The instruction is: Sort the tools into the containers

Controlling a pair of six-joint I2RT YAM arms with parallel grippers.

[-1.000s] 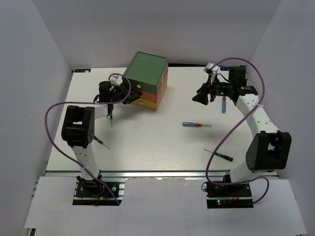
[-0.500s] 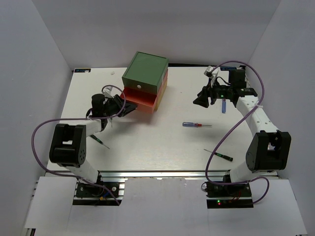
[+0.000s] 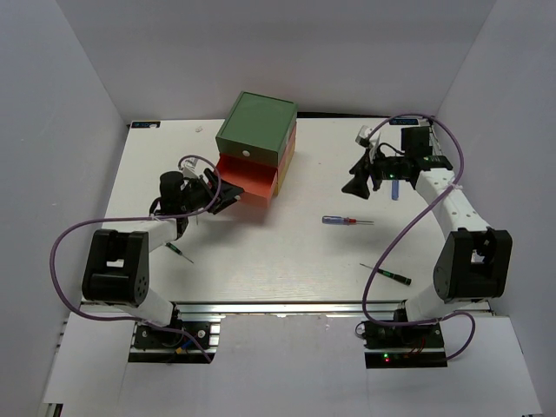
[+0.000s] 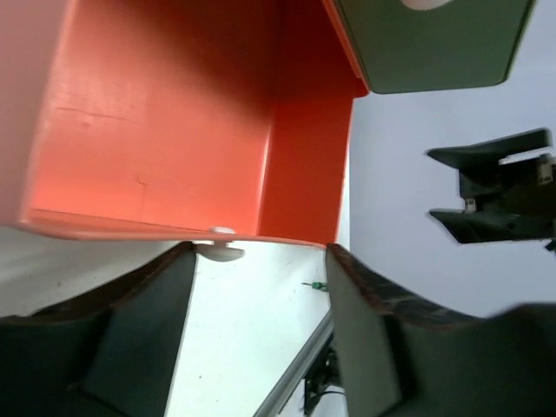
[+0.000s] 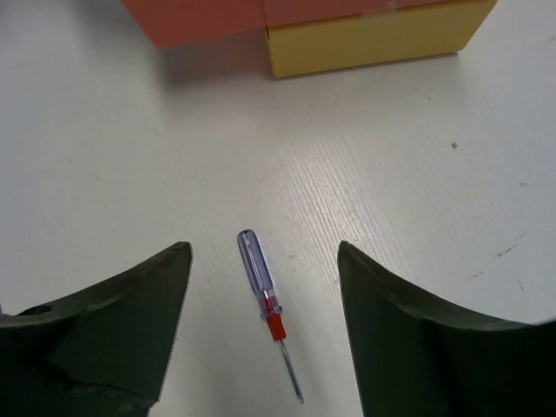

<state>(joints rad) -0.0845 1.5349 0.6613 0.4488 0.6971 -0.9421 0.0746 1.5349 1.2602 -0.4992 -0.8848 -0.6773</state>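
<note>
The left gripper is seen open, its fingers set apart on either side of the white knob of the orange drawer, with nothing clasped. That drawer stands drawn out from the chest, which sits toward the far edge of the table, left of the middle. No tool is seen in the part of its inside that is shown. The green drawer and the yellow drawer are shut.

The right gripper is likewise open and empty, held above the blue-and-red screwdriver, which lies on the table right of its middle.

Sorting is judged barely begun. One black precision screwdriver lies near the near edge on the right, another toward the near-left corner. The stubby green-handled ones are not seen, so whether they are stored cannot be told. A small blue object beside the right arm cannot be made out.

From its fingers, the left arm is carried back low across the table to a folded elbow near the left edge, then to its base. The right arm is bent leftward from an elbow along the right edge, its fingers angled down toward the table.
</note>
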